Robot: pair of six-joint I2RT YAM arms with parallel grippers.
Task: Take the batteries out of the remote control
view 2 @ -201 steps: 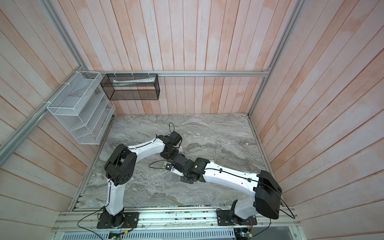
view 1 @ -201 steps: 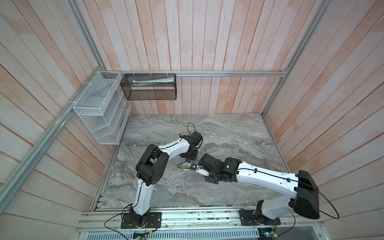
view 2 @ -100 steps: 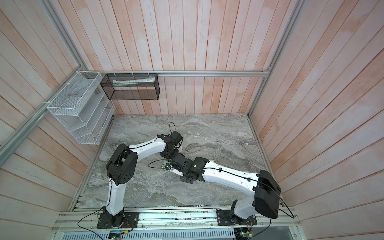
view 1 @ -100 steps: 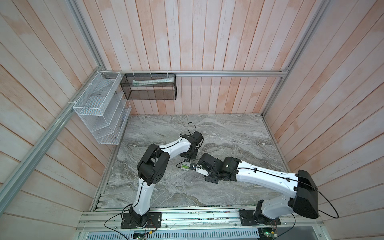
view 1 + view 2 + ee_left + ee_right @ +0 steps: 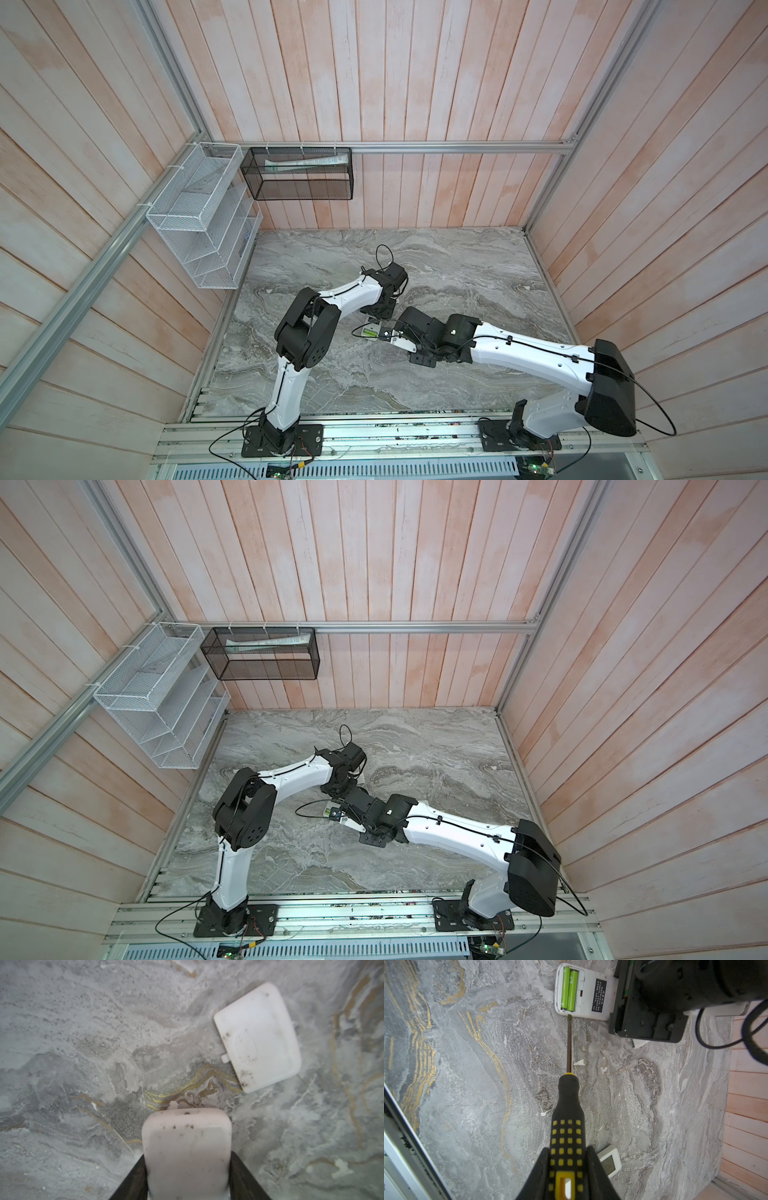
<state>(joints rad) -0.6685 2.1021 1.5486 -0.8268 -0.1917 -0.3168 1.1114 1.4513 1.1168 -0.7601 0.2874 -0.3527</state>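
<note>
Though tiny in a top view, the remote control (image 5: 372, 332) lies flat on the marble table (image 5: 457, 266). Left wrist view: the left gripper (image 5: 187, 1169) clamps its smooth white end, the flat lid (image 5: 257, 1036) loose nearby. Right wrist view: the right gripper (image 5: 568, 1158) clenches the studded screwdriver (image 5: 568, 1105), its shaft roughly in line with the two lime batteries (image 5: 568, 989) and its tip just short of their ends.

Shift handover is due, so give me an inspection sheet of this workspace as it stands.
Surface: marble tabletop, scuffed, with white chips.
Job's things: two lime green batteries in the open bay of the remote; battery cover lying apart.
Clutter: small white display unit.
Grippers: left gripper jaws clamp the remote; right gripper jaws clamp the screwdriver, tip at the remote's edge.
Cables: black cable looped beside the left gripper.
Surroundings: plank walls; white wire rack; black mesh basket.
</note>
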